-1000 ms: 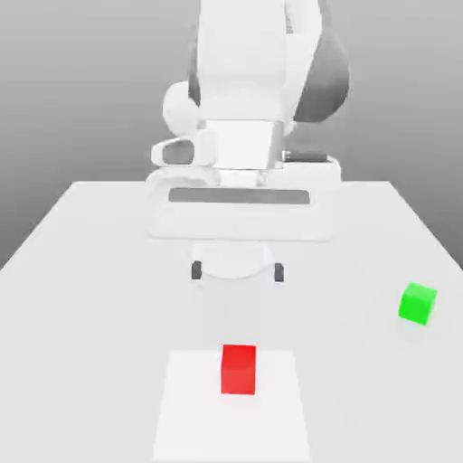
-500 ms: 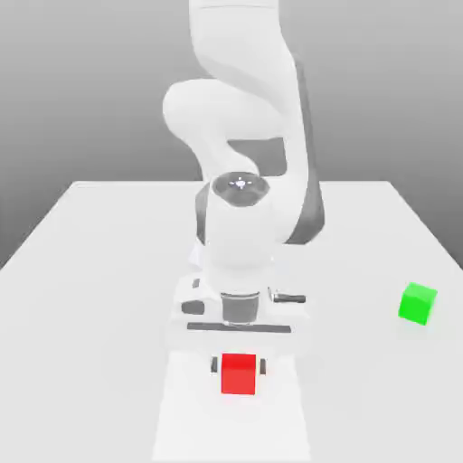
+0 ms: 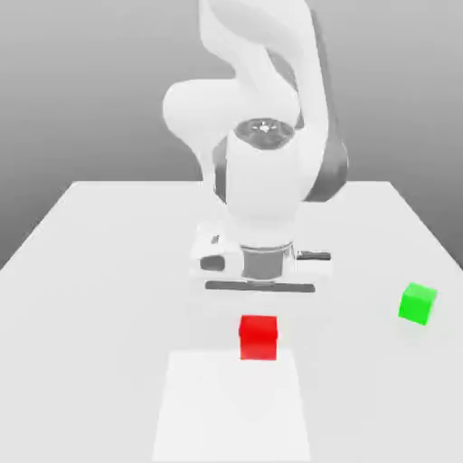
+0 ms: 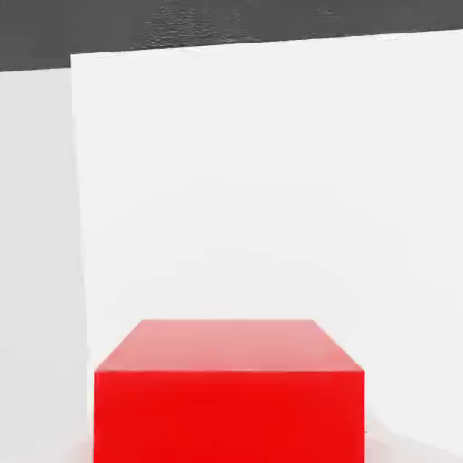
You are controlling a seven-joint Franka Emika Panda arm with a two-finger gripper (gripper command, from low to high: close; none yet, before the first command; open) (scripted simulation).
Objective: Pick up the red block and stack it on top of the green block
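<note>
The red block [image 3: 258,337] hangs just under my hand, lifted off the table, with my gripper [image 3: 259,318] shut on it. In the hand view the red block [image 4: 230,391] sits very close to the camera, with the table beneath it. The green block [image 3: 418,303] rests on the table toward the exterior view's right, well apart from the gripper and lower than the red block.
A brighter white square patch [image 3: 233,407] marks the table below and in front of the red block, and it appears as the white square patch [image 4: 271,181] in the hand view. The robot's base and arm [image 3: 262,181] rise behind the hand. The table's edges [image 3: 54,217] run at both sides.
The hand came down over the red block and closed on it. It has since risen and shifted toward the exterior view's right, carrying the block off the white patch. The green block has not moved.
</note>
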